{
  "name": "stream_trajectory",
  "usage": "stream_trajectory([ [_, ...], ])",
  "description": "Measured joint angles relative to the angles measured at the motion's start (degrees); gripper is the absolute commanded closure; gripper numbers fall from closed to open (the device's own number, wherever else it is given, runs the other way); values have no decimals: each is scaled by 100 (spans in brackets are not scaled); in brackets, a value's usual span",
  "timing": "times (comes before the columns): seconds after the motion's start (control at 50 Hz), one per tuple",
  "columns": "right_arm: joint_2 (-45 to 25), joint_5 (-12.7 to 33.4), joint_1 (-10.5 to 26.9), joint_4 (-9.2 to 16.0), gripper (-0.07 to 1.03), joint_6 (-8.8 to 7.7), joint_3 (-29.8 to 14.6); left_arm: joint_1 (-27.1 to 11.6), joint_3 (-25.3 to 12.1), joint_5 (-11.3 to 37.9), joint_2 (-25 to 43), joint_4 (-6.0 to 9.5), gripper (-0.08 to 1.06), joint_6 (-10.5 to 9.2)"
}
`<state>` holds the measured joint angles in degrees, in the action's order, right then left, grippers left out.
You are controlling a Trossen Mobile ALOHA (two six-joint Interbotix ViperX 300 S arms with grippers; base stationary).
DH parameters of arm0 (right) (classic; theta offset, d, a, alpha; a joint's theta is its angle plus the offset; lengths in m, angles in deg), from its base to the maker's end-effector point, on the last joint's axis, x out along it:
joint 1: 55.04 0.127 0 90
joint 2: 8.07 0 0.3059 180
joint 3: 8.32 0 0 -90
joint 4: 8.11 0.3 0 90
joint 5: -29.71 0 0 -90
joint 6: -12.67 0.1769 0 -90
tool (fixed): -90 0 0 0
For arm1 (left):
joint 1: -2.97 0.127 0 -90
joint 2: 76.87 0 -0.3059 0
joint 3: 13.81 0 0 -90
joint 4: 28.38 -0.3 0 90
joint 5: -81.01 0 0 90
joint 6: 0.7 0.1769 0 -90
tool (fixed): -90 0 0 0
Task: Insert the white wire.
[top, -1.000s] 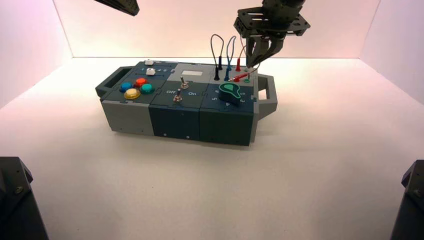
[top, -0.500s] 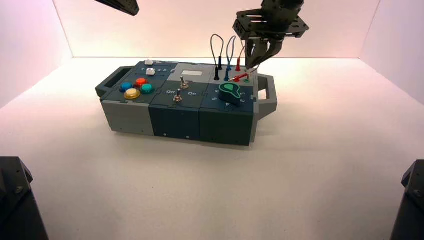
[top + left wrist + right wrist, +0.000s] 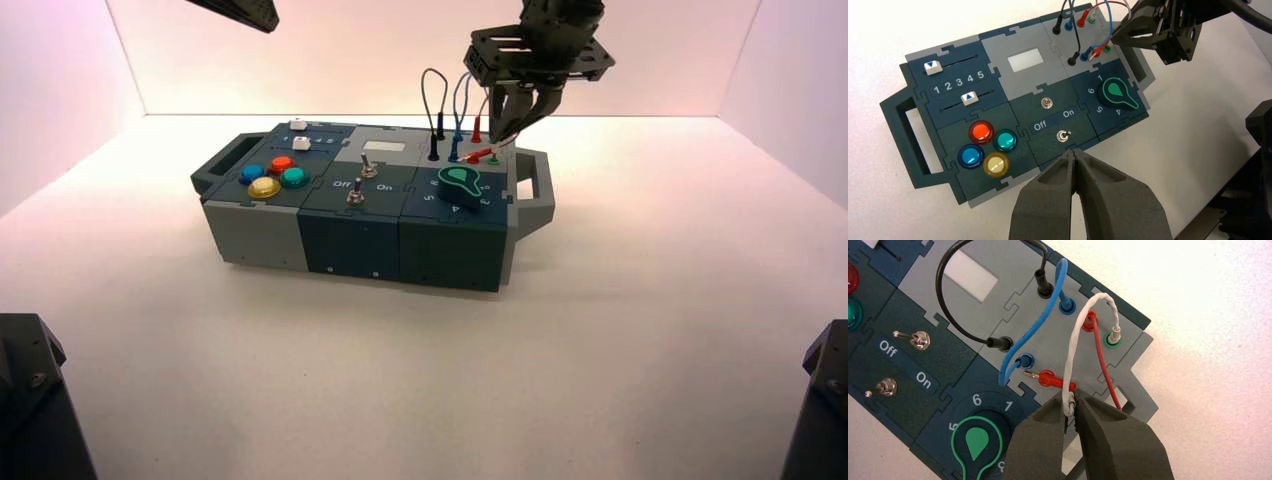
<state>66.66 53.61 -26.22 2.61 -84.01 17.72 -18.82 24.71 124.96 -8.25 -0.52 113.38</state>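
The white wire (image 3: pixel 1075 340) loops up from a green-ringed socket (image 3: pixel 1113 336) at the far right of the box's (image 3: pixel 350 235) wire panel, where one whitish plug is seated. My right gripper (image 3: pixel 1073 407) is shut on the wire's other plug and holds it just above the panel, beside a loose red plug (image 3: pixel 1048 378). In the high view the right gripper (image 3: pixel 506 130) hangs over the box's back right corner. A second green socket (image 3: pixel 1107 49) shows in the near row. My left gripper (image 3: pixel 1075 154) is shut and empty, parked high above the box's front.
Black (image 3: pixel 955 315) and blue (image 3: pixel 1040 320) leads are plugged in at both ends. The red lead (image 3: pixel 1104 362) has one plug lying on the panel. A green knob (image 3: pixel 975 440), two toggle switches (image 3: pixel 1064 135), coloured buttons (image 3: pixel 988 147) and two sliders (image 3: pixel 950 80) fill the rest of the box.
My right gripper has come down slightly with the white plug held in it. The left arm has not moved.
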Motion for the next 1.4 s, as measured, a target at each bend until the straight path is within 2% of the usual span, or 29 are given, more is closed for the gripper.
stream_trajectory([
  [0.72, -202, -88, 26, 0, 98, 0, 26, 0, -18, -9, 26, 0, 101, 0],
  [0.8, -193, -79, 26, 0, 96, 0, 26, 0, -18, -18, 26, 0, 101, 0],
  [1.0, -167, 193, 18, 0, 80, 0, 35, -9, -18, -105, 26, 0, 101, 0],
  [1.4, 185, 237, 18, -9, 80, 0, 79, 0, -26, -501, 114, 0, 101, 0],
])
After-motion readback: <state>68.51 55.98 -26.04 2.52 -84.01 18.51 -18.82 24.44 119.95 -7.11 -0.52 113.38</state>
